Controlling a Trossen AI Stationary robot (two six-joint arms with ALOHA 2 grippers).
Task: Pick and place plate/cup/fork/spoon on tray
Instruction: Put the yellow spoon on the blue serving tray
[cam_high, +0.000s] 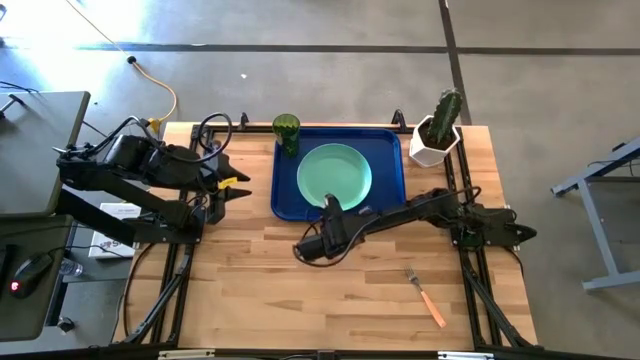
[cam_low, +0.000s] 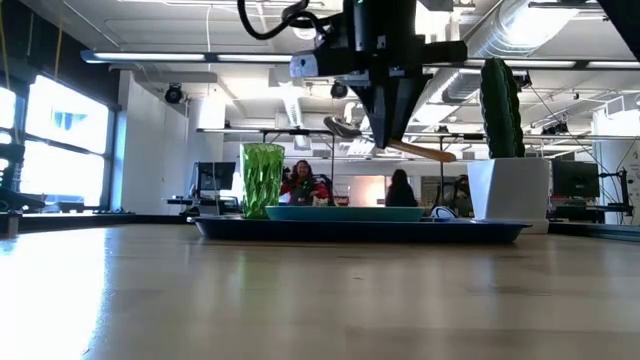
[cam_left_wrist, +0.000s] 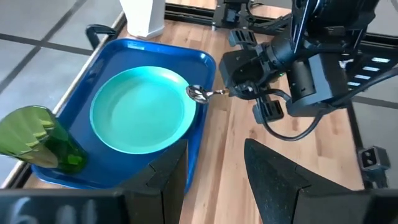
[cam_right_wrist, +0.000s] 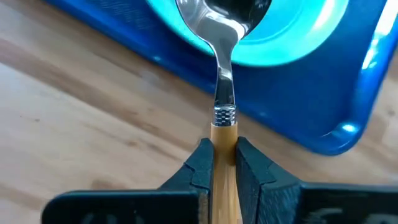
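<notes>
Right hand (cam_right_wrist: 224, 163), clamped on my spoon (cam_right_wrist: 221, 74) by its handle, holds it in the air above the plate's (cam_high: 335, 175) 6 o'clock rim; tray (cam_high: 385, 195) beneath, cup (cam_high: 287, 131) at its 10 o'clock corner, fork (cam_high: 424, 296) on the counter (cam_high: 250, 290). Left hand (cam_high: 236, 184) waits, fingers apart.

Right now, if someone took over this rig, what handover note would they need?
Right gripper: shut on the spoon, held in the air over the tray's near rim beside the plate.
Left gripper: open, waiting left of the tray.
Done: plate and cup are on the tray, cup at its far left corner.
Left: set the spoon down on the tray, then fetch the fork, which lies on the table near the front right.
</notes>
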